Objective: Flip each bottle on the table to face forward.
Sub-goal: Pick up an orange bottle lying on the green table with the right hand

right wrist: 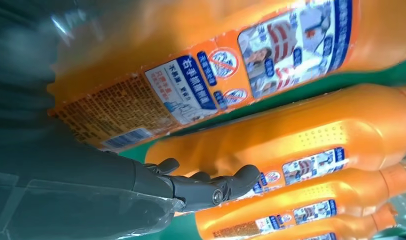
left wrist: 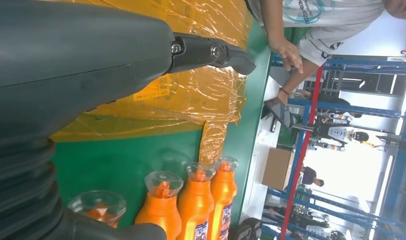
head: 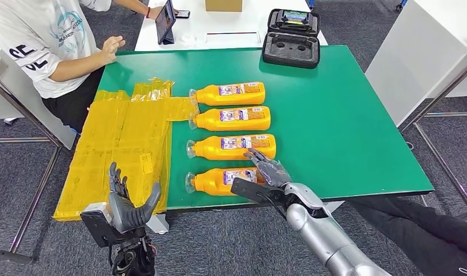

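There we saw four orange bottles (head: 231, 136) lying in a row on the green table (head: 346, 115), caps pointing at the yellow plastic sheet (head: 122, 144). Our right hand (head: 267, 170) rested on the nearest bottle (head: 219, 181), fingers spread and gripping nothing. Our left hand (head: 127, 204) hung off the table's near edge, fingers apart, empty. A person (head: 47, 46) sat at the far corner.

Orange bottles (head: 231, 121) with blue-white labels lie on a green table (head: 346, 115).
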